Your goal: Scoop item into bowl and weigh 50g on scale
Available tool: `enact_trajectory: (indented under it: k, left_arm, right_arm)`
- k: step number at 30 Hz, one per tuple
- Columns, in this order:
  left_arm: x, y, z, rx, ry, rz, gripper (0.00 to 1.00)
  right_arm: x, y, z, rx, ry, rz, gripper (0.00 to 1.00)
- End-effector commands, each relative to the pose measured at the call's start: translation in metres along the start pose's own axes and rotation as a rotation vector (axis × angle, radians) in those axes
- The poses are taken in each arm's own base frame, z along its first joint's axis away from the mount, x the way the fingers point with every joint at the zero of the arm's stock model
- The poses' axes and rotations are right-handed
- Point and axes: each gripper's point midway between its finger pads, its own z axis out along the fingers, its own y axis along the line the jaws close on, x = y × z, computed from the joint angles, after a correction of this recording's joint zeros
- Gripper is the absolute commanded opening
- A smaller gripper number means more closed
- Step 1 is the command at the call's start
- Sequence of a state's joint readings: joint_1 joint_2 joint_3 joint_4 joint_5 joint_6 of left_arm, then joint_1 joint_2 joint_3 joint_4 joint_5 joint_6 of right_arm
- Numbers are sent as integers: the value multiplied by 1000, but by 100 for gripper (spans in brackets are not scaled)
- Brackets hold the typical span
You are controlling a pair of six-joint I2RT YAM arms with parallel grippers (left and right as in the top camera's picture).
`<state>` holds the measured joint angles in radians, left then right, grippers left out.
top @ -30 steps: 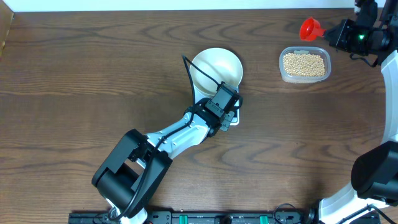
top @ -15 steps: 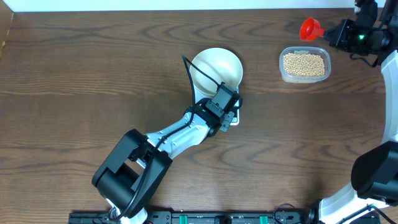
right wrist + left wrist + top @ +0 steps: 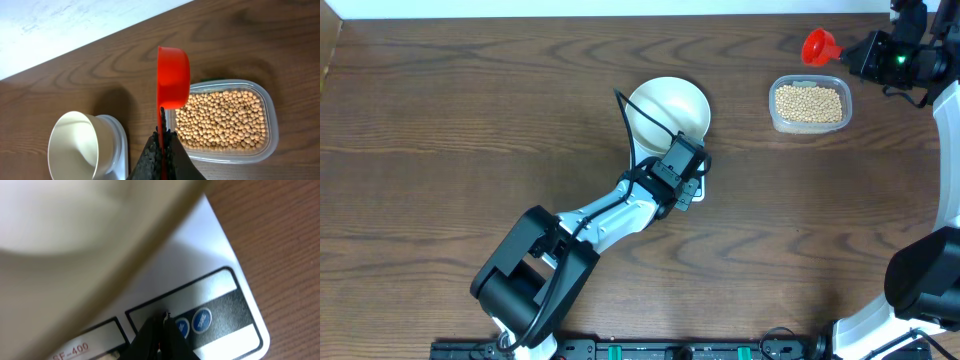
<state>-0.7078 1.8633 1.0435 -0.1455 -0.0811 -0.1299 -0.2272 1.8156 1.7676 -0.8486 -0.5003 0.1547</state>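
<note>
left gripper (image 3: 163, 322): clenched, tip at scale (image 3: 200, 255) button (image 3: 181, 326)
right gripper (image 3: 162, 135): grasping empty red scoop (image 3: 173, 75)
change: none; bowl (image 3: 668, 107) empty

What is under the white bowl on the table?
The scale stands under the bowl. Its front panel with two blue buttons shows; the part of its top directly beneath the bowl is covered.

Open table (image 3: 750, 220) separates bowl (image 3: 670, 105) and tub (image 3: 809, 104); left hand (image 3: 163, 329) overhangs the scale (image 3: 202, 250).
</note>
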Motion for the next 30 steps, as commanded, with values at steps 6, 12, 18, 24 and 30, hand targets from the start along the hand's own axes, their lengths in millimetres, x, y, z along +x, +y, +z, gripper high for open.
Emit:
enact_trajectory:
  k: [6, 12, 18, 24, 30]
  left_arm:
    - [30, 17, 23, -80, 96, 18, 7]
    - [42, 26, 21, -98, 146, 13, 7]
    - [44, 29, 21, -105, 155, 12, 7]
    - [46, 17, 21, -41, 168, 8, 7]
    - [49, 16, 21, -32, 179, 8, 7]
  right_arm:
    - [-8, 3, -10, 2, -28, -31, 1]
    - [-8, 3, -10, 2, -28, -31, 1]
    - [-8, 3, -10, 2, -28, -31, 1]
    - [-8, 3, -10, 2, -28, -31, 1]
    - [-8, 3, -10, 2, -28, -31, 1]
